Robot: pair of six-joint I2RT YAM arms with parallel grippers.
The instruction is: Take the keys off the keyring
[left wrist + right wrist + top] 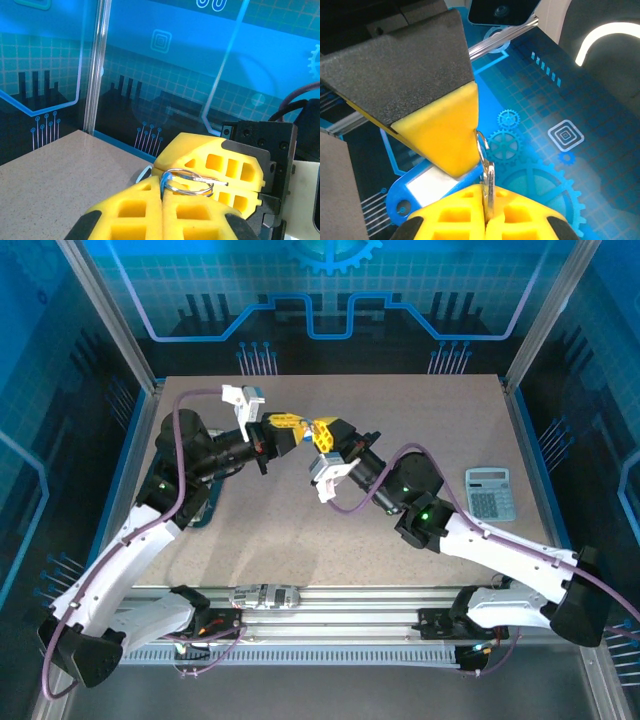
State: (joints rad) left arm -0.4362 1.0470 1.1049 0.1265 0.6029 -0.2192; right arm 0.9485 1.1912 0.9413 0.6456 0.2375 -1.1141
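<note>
Both grippers meet above the middle of the table. My left gripper (283, 426) (162, 189) is shut, its yellow fingertips pinching the thin grey keyring (192, 183) where a blue bit shows at the seam. The loop stands clear of the tips. My right gripper (322, 432) (486, 220) is shut on the same keyring. In the right wrist view the keyring (482, 142) arcs up to the left finger pad (445, 132). A blue tag with a white label (420, 187) hangs behind it.
A grey calculator (490, 492) lies on the table at the right. The tan table (270, 520) has blue-lit enclosure walls and metal posts around it. A small metal piece (265, 595) sits on the front rail between the arm bases.
</note>
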